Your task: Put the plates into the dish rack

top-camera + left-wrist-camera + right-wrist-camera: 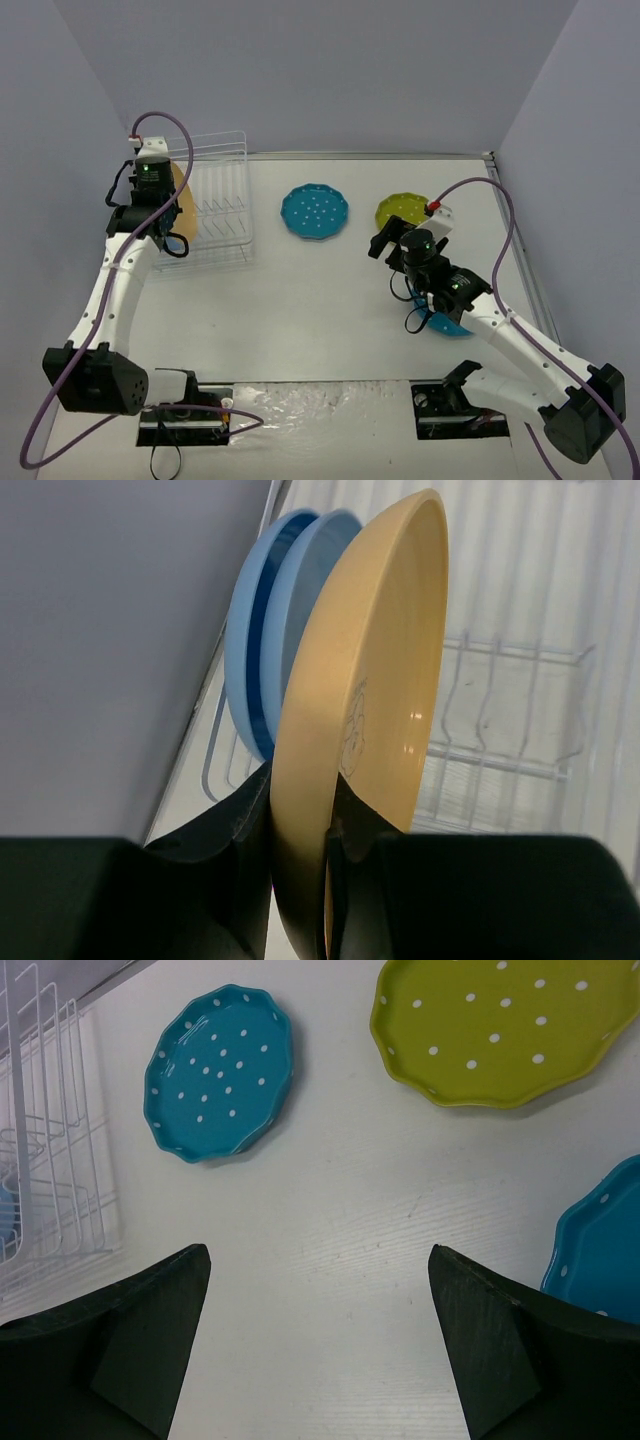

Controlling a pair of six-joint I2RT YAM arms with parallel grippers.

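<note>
My left gripper is shut on the edge of the orange-yellow plate and holds it upright over the left end of the white wire dish rack. Two light blue plates stand upright in the rack just behind it, by the left wall. My right gripper is open and empty above bare table. A teal dotted plate and the lime green dotted plate lie flat beyond it. A second teal plate lies under the right arm.
The rack's near right corner shows at the left edge of the right wrist view. Grey walls close the table on the left, back and right. The rack's slots to the right of the orange-yellow plate hold nothing.
</note>
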